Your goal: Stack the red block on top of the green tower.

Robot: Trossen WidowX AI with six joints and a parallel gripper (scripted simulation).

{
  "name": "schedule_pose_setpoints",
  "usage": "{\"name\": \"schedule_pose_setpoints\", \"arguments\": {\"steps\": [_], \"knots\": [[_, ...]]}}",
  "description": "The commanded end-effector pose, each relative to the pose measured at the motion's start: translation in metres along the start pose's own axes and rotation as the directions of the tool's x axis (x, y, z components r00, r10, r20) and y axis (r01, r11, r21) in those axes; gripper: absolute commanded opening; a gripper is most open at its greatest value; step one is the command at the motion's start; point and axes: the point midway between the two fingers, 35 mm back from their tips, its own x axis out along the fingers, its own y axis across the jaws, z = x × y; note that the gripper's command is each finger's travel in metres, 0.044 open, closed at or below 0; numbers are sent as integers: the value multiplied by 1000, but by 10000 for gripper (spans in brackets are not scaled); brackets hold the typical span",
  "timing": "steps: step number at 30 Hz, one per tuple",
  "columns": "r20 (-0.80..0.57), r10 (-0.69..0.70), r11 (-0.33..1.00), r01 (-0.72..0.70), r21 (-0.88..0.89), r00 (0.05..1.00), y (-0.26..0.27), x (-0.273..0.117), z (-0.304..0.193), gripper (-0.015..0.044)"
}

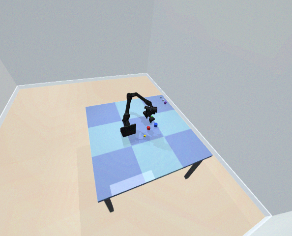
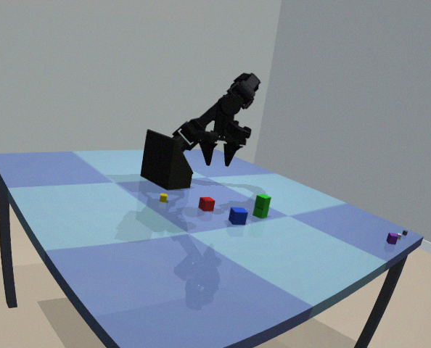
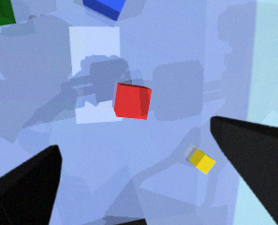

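The red block [image 1: 148,128] [image 2: 206,204] [image 3: 132,101] sits alone on the table [image 1: 110,164] [image 2: 77,273]. The green tower [image 1: 151,116] [image 2: 262,206] [image 3: 0,11] stands upright, two blocks high, to the right of the red block in the exterior view. In the top view it is mostly hidden behind the gripper; the wrist view shows only a part in the top left corner. My gripper [image 1: 148,118] [image 2: 218,164] [image 3: 137,138] is open and empty, fingers pointing down, well above the table. In the wrist view the red block appears between and slightly beyond the fingertips.
A blue block [image 1: 155,124] [image 2: 238,216] [image 3: 106,7] sits close to the tower. A small yellow block [image 1: 144,135] [image 2: 163,197] [image 3: 203,161] lies on the red block's other side. A purple block [image 1: 165,102] [image 2: 392,238] and two tiny cubes lie near a far table corner.
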Motion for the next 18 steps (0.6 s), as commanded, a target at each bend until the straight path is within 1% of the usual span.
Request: {"name": "schedule_pose_setpoints", "arguments": {"steps": [1,7,13,18], "knots": [[-46,37,992,-31,123,998,-7,16,3,440],[-115,88,953,-50,298,989,-20,40,-4,440],[-117,89,951,-50,304,989,-19,45,-4,440],[-117,90,951,-51,304,989,-15,77,-7,440]]}}
